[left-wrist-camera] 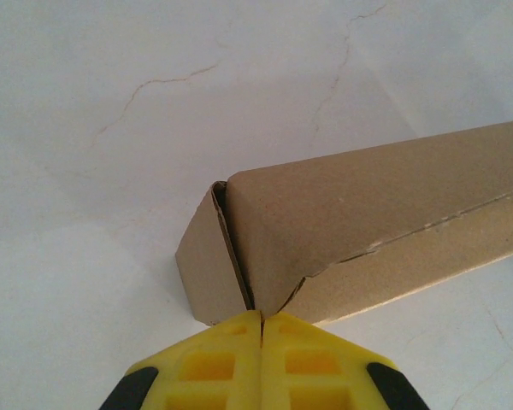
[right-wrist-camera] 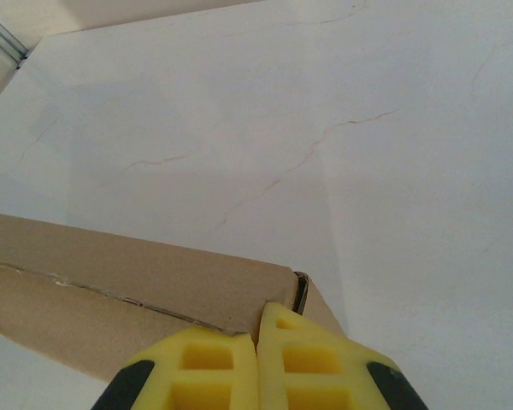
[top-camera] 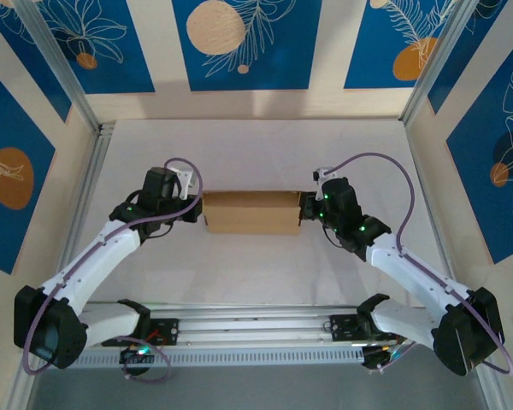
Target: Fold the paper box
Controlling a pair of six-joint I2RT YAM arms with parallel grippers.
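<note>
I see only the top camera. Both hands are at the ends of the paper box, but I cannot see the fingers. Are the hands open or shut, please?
Observer: Both are shut. In the left wrist view the left hand has its yellow fingers pressed together, tips against the end corner of the paper box.
Operator: And the right one?
Observer: The right hand is the same: fingers together, tips at the corner of the other end.
Operator: Are the ends fully closed?
Observer: Not quite. A thin dark gap shows beside the end flap at the left end, and a smaller one at the right end.
</note>
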